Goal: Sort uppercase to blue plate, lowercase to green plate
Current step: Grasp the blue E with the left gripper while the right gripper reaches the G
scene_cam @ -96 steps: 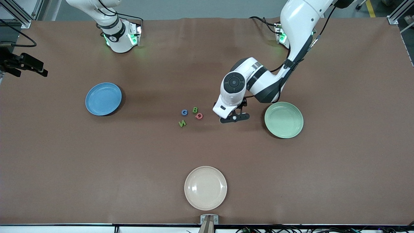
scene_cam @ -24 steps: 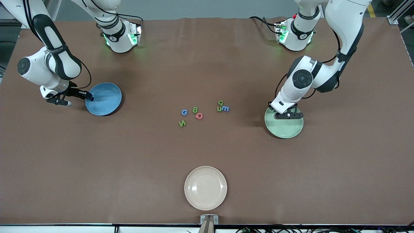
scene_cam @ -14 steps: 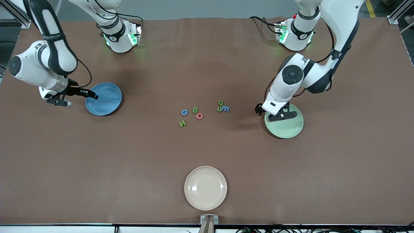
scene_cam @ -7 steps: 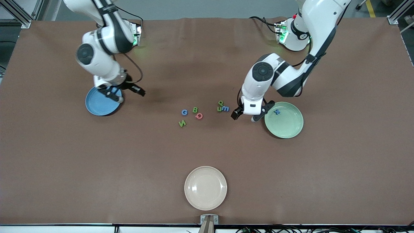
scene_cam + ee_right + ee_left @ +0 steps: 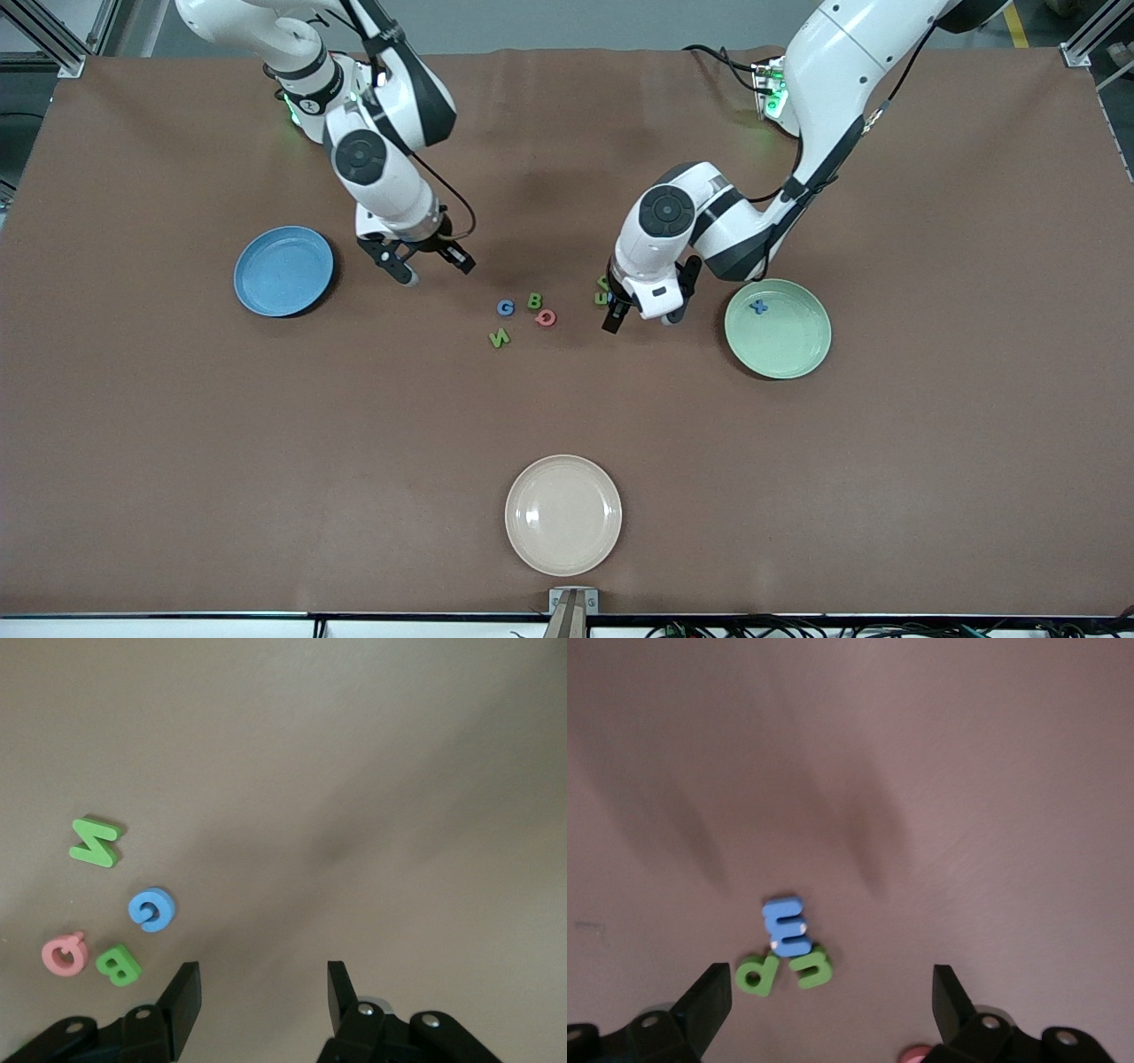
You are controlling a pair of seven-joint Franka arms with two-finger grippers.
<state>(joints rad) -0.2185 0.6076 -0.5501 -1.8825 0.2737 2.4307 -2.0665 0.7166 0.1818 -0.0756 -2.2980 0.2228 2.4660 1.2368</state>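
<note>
- Blue plate (image 5: pixel 283 270) sits bare toward the right arm's end of the table.
- Right gripper (image 5: pixel 423 263), fingers spread and holding nothing, hangs over the table between that plate and the capitals.
- Blue G (image 5: pixel 505 307), green B (image 5: pixel 534 300), pink Q (image 5: pixel 546 317) and green N (image 5: pixel 500 338) lie mid-table.
- Left gripper (image 5: pixel 640 315), jaws wide and unloaded, hovers over green p (image 5: pixel 757 974), green u (image 5: pixel 810 966) and blue m (image 5: pixel 785 924).
- Green plate (image 5: pixel 778 329) holds the blue cross piece (image 5: pixel 758 307).

the only readable signs are the foam letters themselves: blue g (image 5: pixel 505 307), green b (image 5: pixel 534 300), green n (image 5: pixel 500 338) and a pink q-like letter (image 5: pixel 546 317) on the table; blue m (image 5: pixel 785 926), green p (image 5: pixel 757 974), green u (image 5: pixel 810 966) clustered; a blue x-shaped piece (image 5: pixel 758 307) lies in the green plate (image 5: pixel 802 354).
</note>
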